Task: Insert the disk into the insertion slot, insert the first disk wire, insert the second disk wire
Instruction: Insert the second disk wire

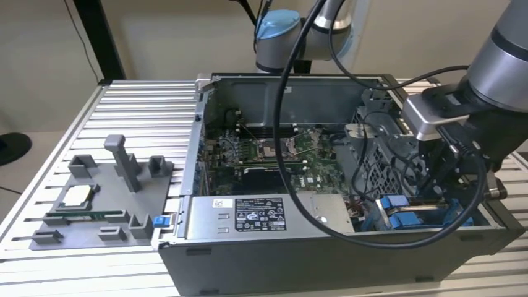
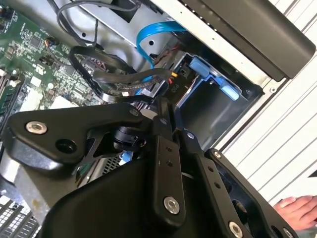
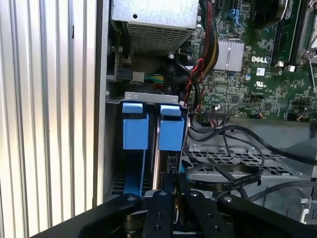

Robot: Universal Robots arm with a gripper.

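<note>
In the exterior view my gripper reaches down into the open computer case at the insertion slot, on that view's right. Two blue carrier ends stand side by side in the slot, and the disk body between them is mostly hidden. The gripper is shut just above the carrier nearer the drive cage. In the second wrist view its fingertips meet against a black connector on a sleeved black wire. A blue wire loops beside it. Whether the connector is gripped is hidden.
The grey labelled power-supply box sits next to the bay, and the motherboard lies behind it. Black cables cross the perforated cage. A grey fixture plate rests on the table at the exterior view's left. A person's hand is outside the case.
</note>
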